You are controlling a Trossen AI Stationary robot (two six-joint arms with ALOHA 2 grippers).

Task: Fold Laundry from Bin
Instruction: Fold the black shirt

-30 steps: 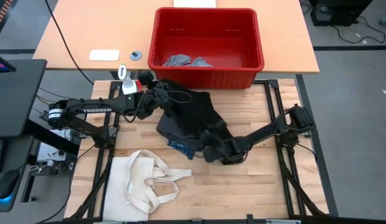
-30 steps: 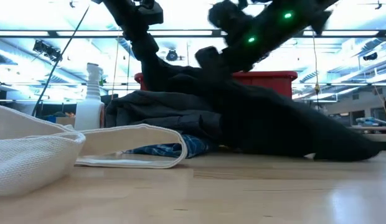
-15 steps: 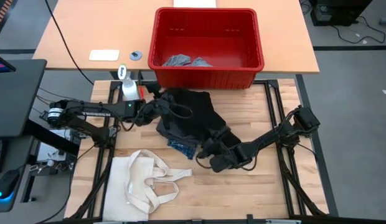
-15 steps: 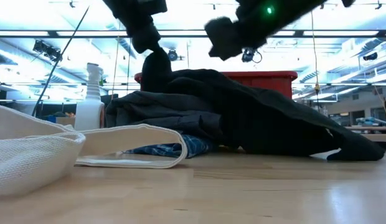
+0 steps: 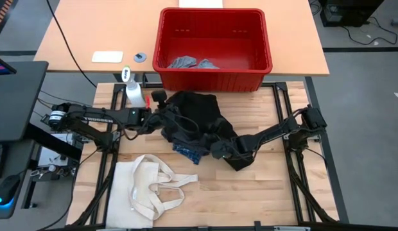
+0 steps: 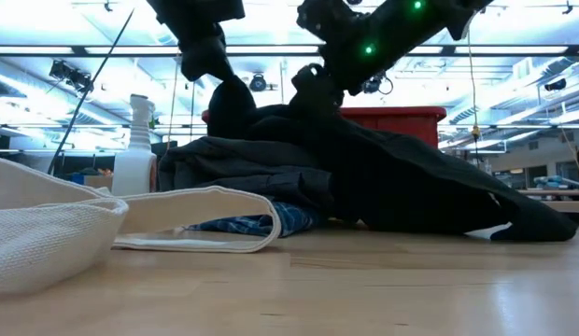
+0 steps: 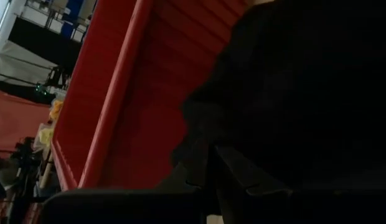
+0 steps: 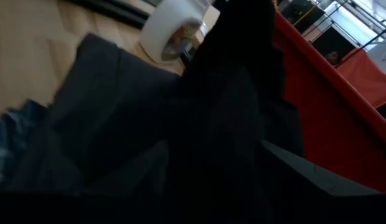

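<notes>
The laundry lies heaped on the wooden table: a large black piece (image 5: 200,110) on top, a dark grey piece (image 5: 176,136) under it, and a blue plaid shirt (image 5: 186,153) showing at the pile's near edge. Light grey pieces (image 5: 186,63) lie in the red bin (image 5: 215,78) behind the pile. My left gripper (image 5: 165,119) is shut on the black piece at the pile's left side. My right gripper (image 5: 216,149) stands open at the pile's near right, its fingers on either side of a ridge of black cloth (image 8: 224,124). My left gripper pinches a bunch of the black piece's left part (image 6: 230,101) between its two fingers, coming slanting down from the table's left. The bunch is raised above the pile and hangs below the fingers; the rest lies on the heap. Layers cannot be told. My right gripper may or may not touch the black cloth between its fingers: I cannot tell.
A cream tote bag (image 5: 151,189) lies spread at the table's near left. A white spray bottle (image 5: 133,91) stands at the far left beside the bin. The near right of the table is bare wood (image 5: 250,199).
My left gripper has swung toward the table's near edge with the black bunch, uncovering the spray bottle. My right gripper has risen clear of the black piece, whose right part has sagged onto the table, then come back down onto its crest, a little toward the far edge.
</notes>
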